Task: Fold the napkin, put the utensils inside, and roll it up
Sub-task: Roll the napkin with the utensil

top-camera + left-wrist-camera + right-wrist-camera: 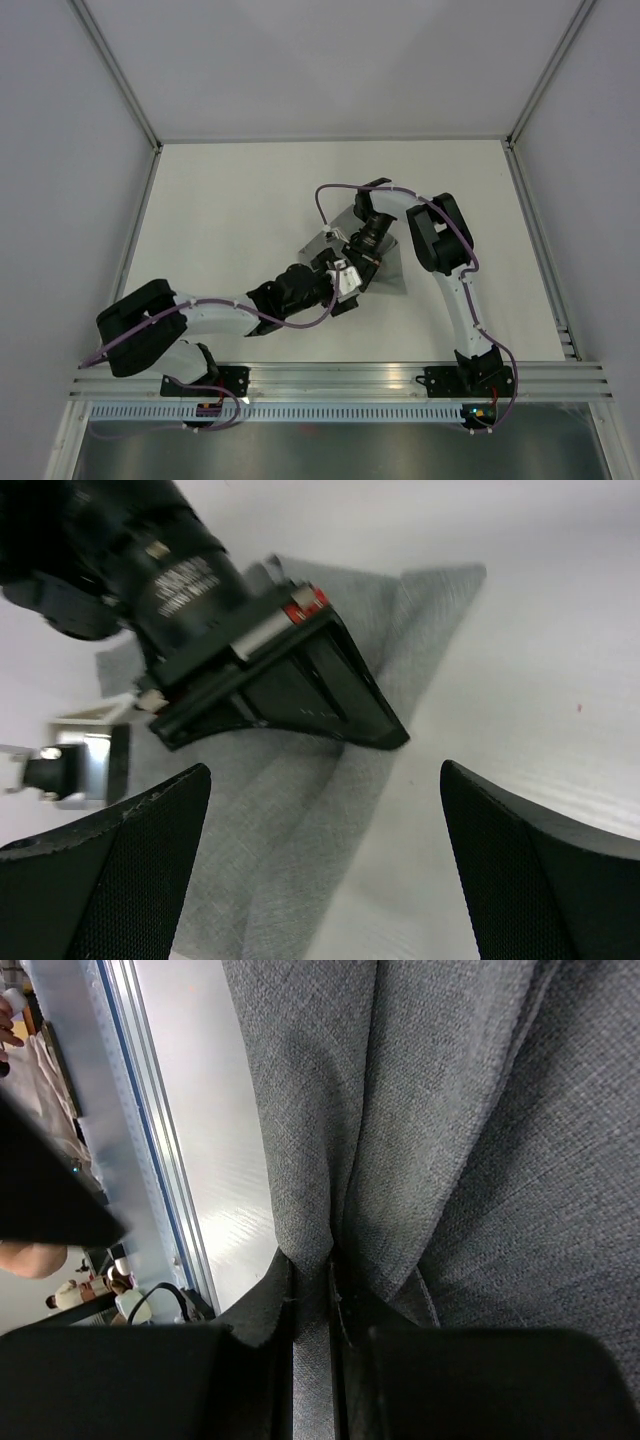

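**Right arm's got the napkin by a crease, left one's just hanging there wide open**

Watching from above the rig. The napkin (392, 272) is out in the middle of the table (230, 220), a bit toward the right arm's side. From above, most of it is hidden under the two wrists crowded over it.

The right gripper (312, 1300) has its jaws pressed together on a raised ridge of cloth. Its own camera shows the fabric bunching into a tight pleat right where the fingers meet, with folds fanning away from it. The left gripper (325, 770) sits just beside it with its jaws spread wide, nothing between them but cloth lying flat below.

My read on the handling: this thing is light and totally floppy, with zero stiffness. It'll drape and sag from wherever it's pinched, and a one-point grab will just drag a wrinkle along rather than carry a clean fold. The weave looks matte and a bit grippy, so I doubt it slips out of the pads. It can't break either.

If it were me, I'd take hold at an edge or corner with the left, well apart from the right's pinch, so the fold stays straight between the two.

Can't spot the utensils in any view.
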You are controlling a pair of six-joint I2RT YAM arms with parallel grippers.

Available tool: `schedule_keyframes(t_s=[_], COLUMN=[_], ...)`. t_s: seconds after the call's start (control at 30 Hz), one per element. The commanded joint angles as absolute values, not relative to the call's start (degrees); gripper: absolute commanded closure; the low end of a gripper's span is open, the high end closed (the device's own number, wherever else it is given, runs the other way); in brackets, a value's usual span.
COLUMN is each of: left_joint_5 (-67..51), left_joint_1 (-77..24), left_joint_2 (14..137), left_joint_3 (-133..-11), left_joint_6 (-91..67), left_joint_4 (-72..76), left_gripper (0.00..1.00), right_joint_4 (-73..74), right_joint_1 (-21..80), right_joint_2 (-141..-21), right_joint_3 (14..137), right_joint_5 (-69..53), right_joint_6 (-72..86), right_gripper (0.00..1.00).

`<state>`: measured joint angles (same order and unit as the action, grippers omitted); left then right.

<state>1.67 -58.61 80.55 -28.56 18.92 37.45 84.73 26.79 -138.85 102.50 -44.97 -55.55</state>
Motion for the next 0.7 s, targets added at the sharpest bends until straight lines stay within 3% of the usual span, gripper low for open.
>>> schedule_keyframes(t_s=[0.0, 0.47, 0.53, 0.63, 0.67], left_joint_5=[3.25, 2.64, 1.41, 0.44, 0.27], left_joint_1=[-60.47, -59.33, -59.06, -59.06, -59.06], left_joint_2=[85.77, 99.22, 99.93, 101.07, 101.25], left_joint_3=[-31.11, -36.65, -37.79, -38.58, -38.67], left_joint_6=[29.52, 38.76, 39.02, 39.46, 39.20], left_joint_4=[34.01, 34.37, 32.01, 29.89, 28.84], left_gripper=[0.00, 0.02, 0.07, 0.22, 0.31], right_joint_4=[78.84, 79.63, 79.72, 80.33, 80.33], right_joint_1=[25.58, 22.59, 22.15, 21.71, 21.71], right_joint_2=[-143.78, -143.35, -143.18, -143.09, -143.09], right_joint_3=[101.95, 98.88, 98.79, 99.84, 100.19], right_joint_5=[-32.17, -30.59, -30.50, -30.50, -30.59], right_joint_6=[-58.89, -61.96, -62.05, -62.14, -62.05], right_gripper=[1.00, 0.99, 1.00, 0.99, 0.99])
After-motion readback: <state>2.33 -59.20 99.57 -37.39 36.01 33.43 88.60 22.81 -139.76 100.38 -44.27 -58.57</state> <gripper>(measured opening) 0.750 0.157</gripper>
